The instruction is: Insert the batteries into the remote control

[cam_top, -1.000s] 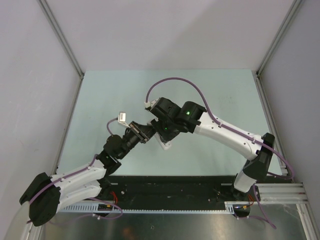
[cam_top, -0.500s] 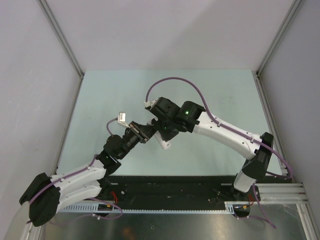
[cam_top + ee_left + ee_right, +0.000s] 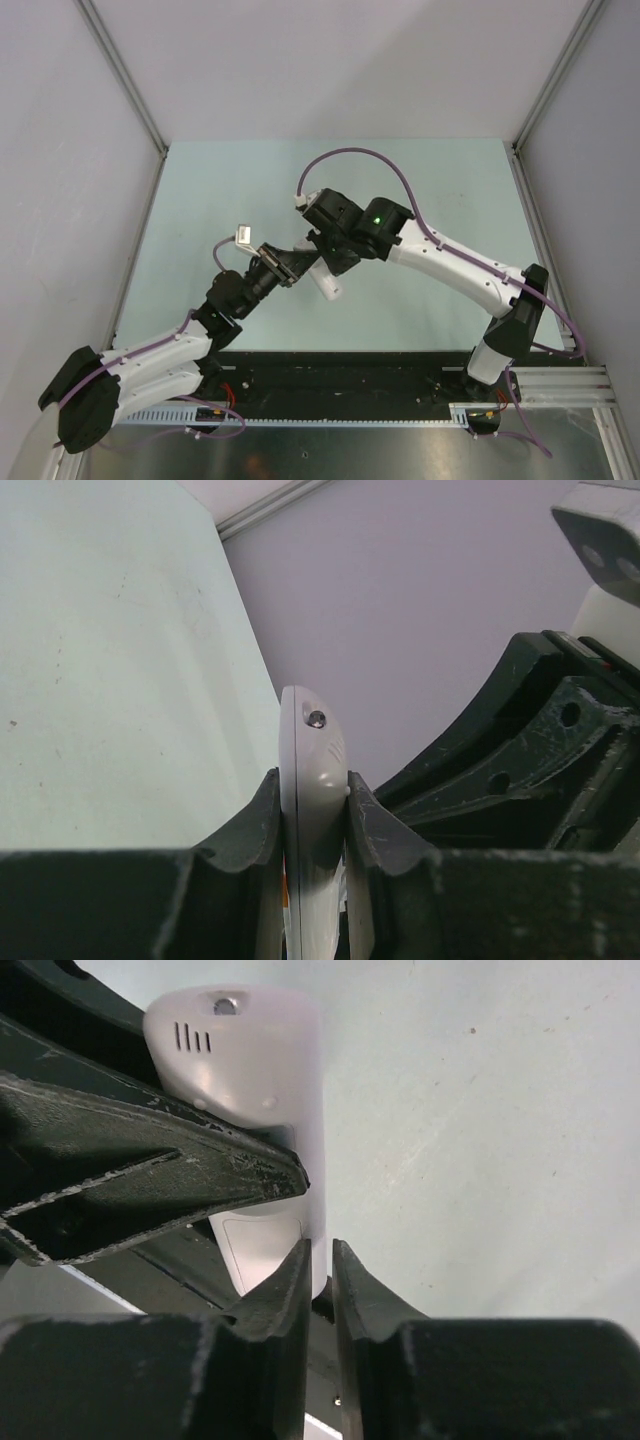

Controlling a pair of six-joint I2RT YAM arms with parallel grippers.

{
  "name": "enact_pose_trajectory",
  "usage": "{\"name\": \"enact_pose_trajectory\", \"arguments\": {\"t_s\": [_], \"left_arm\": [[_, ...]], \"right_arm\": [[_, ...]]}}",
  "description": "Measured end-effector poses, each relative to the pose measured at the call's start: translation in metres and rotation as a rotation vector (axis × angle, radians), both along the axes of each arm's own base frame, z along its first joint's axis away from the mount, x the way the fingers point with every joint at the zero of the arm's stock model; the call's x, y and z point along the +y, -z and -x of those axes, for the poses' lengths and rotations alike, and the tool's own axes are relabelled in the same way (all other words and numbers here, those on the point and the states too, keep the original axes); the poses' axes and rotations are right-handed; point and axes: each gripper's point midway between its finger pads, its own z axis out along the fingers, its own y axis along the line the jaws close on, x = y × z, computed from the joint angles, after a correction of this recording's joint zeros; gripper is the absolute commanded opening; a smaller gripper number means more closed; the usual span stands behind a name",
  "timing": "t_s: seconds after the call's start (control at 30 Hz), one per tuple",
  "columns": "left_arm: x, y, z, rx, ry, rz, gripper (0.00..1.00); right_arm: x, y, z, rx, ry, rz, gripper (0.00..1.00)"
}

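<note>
Remote control (image 3: pixel 315 745) edge-on in left pincer (image 3: pixel 312 785)

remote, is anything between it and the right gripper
Nothing visible does. The remote is clamped in the left gripper, and the right gripper has its nearly closed fingers right at the remote's long edge. One finger of the left gripper crosses the remote's face just beside them, leaving little room there.

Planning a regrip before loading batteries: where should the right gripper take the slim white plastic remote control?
Grip the slim white plastic remote control at its rounded emitter end, which juts bare beyond the left gripper clamping its broad faces. Bring the right gripper in from that tip, probably closing across the same broad faces, where the body is thinnest.
</note>
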Motion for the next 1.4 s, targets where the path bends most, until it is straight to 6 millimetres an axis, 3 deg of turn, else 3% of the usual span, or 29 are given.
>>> {"name": "enact_pose_trajectory", "arguments": {"t_s": [0.1,0.3,0.37,0.43,0.53,0.6,0.67,0.93,1.2,1.4], "left_arm": [[0.000,-0.002,0.000,-0.004,0.002,0.008,0.00],[0.000,-0.007,0.001,-0.008,0.003,0.030,0.00],[-0.001,-0.008,0.002,-0.002,0.015,0.038,0.00],[-0.002,-0.007,0.003,0.014,0.035,0.050,0.00],[0.000,-0.004,0.001,0.046,0.064,0.063,0.00],[0.001,-0.002,0.000,0.062,0.082,0.066,0.00],[0.003,-0.001,0.000,0.072,0.101,0.071,0.00],[-0.004,0.003,0.013,0.088,0.221,0.052,0.00],[-0.011,-0.014,0.020,0.049,0.286,0.062,0.00],[-0.011,-0.022,0.024,0.029,0.306,0.070,0.00]], "right_arm": [[0.001,-0.008,-0.003,-0.018,0.013,-0.013,0.37],[-0.004,-0.025,-0.013,-0.044,0.064,-0.064,0.51],[-0.014,-0.028,-0.017,-0.046,0.095,-0.095,0.55],[-0.027,-0.025,-0.017,-0.030,0.123,-0.145,0.69],[-0.051,-0.017,-0.014,0.021,0.172,-0.241,0.80],[-0.062,-0.012,-0.008,0.066,0.192,-0.339,0.95],[-0.065,-0.011,-0.006,0.106,0.201,-0.450,0.99],[-0.037,-0.030,0.007,0.217,0.072,-0.765,1.00],[-0.013,-0.031,0.029,0.273,-0.037,-0.843,0.98],[0.008,-0.030,0.047,0.300,-0.121,-0.852,0.81]]}}
